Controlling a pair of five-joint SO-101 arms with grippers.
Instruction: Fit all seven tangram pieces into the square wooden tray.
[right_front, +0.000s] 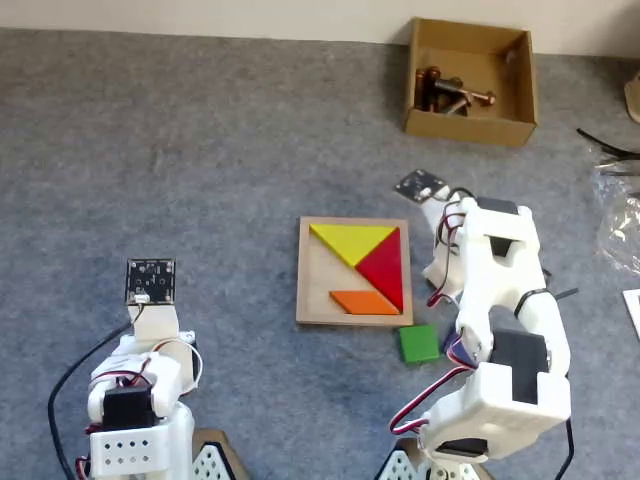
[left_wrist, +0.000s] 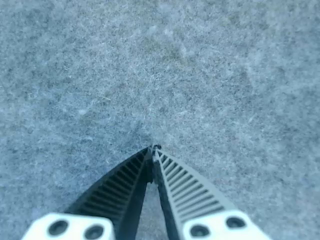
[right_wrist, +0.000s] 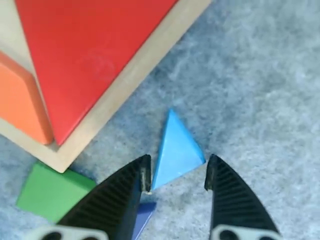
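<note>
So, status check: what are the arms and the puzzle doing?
Left gripper shut, over bare carpet. Right gripper open above blue triangle, just outside tray. Tray holds yellow triangle, red triangle, orange parallelogram; green square outside.

A cardboard box (right_front: 465, 128) holds seemingly metal parts (right_front: 450, 92).

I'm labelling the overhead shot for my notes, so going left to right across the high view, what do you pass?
Left arm → wooden tray → right arm → clear plastic bag. The green square and cardboard box are left out, since they overlap others.
</note>
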